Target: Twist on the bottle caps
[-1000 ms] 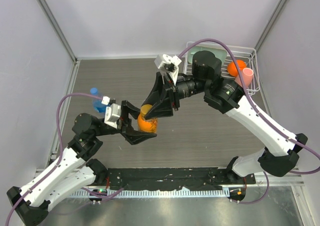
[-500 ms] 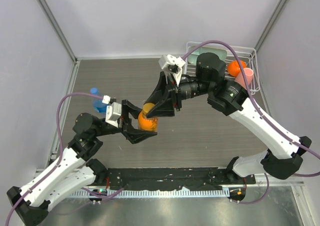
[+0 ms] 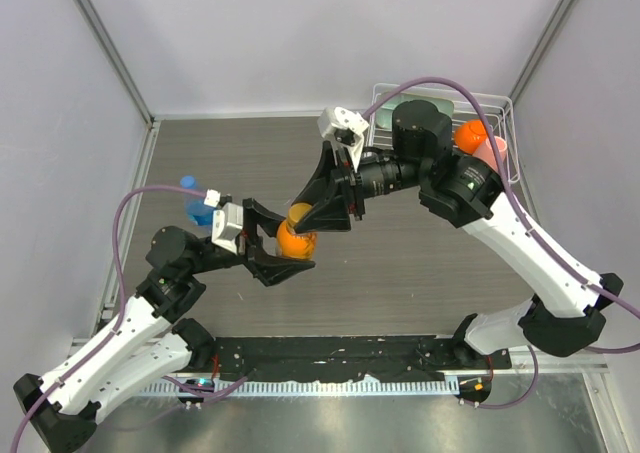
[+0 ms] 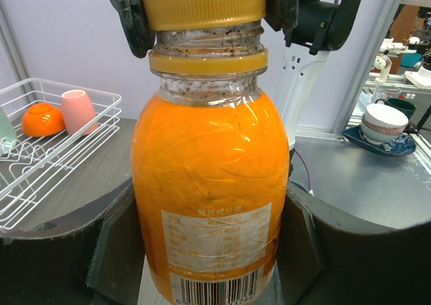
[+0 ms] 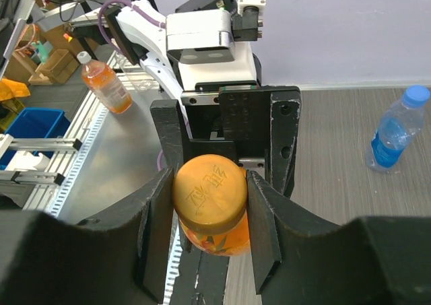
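Observation:
The squat orange bottle (image 3: 293,243) (image 4: 209,184) stands between the fingers of my left gripper (image 3: 283,258) (image 4: 209,241), which is shut on its body. The orange cap (image 4: 203,5) (image 5: 209,190) sits on top of the bottle's neck, and bare threads show below it. My right gripper (image 3: 303,218) (image 5: 209,214) comes in from the right, shut on that cap with a finger pressed to each side. The taller clear bottle (image 3: 197,208) (image 5: 392,135) with the blue label stands at the left, apart from both grippers, with the blue cap (image 3: 187,183) (image 5: 418,94) on its top.
A white wire rack (image 3: 505,108) (image 4: 40,177) at the back right holds an orange bowl (image 3: 470,133) (image 4: 42,120), a pink cup (image 3: 490,153) (image 4: 79,110) and a pale green item (image 3: 400,108). The right arm's elbow hangs over the rack.
The right wrist has turned and shifted slightly with the cap between its fingers, and its jaws are open as wide as before. The orange bottle has stayed in place. The left arm has stayed put.

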Robot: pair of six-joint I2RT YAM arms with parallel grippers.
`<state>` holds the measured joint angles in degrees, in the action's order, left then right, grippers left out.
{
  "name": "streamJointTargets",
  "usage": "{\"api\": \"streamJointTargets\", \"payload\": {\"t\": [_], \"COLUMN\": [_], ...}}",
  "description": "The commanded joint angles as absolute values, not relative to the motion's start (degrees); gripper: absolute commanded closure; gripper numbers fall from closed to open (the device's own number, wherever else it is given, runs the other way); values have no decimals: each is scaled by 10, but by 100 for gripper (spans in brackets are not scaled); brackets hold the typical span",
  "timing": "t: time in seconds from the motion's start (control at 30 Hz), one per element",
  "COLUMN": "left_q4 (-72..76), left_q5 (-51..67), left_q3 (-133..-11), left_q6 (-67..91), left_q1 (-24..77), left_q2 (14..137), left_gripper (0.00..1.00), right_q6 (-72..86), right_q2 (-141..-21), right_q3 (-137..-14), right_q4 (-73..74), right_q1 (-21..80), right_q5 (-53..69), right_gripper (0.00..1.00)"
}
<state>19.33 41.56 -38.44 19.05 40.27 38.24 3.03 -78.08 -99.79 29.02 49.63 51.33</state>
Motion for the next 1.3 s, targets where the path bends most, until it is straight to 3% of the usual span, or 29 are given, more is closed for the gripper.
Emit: {"api": "streamJointTargets", "payload": {"t": [0.0, 0.5, 0.83, 1.03, 1.1, 1.27], "left_q4": [219, 229, 238, 242, 240, 239], "left_q5": [357, 301, 269, 272, 275, 280], "left_q3": [-388, -390, -388, -388, -388, -391], "left_q6": [184, 185, 182, 182, 181, 181], "left_q1": [396, 395, 394, 393, 392, 391], "left_q2": [372, 370, 368, 368, 368, 370], "left_gripper": [100, 100, 100, 100, 100, 100], "right_q6": [3, 50, 97, 116, 115, 116], "right_q2": [-794, -780, -742, -709, -705, -693], "right_q3": [-1048, -963, -888, -857, -857, -863], "right_q4": [395, 331, 266, 215, 209, 187], "right_q1": [497, 518, 548, 548, 548, 548], "right_q5": [508, 403, 250, 236, 236, 235], "right_gripper": [74, 81, 84, 67, 57, 47]}}
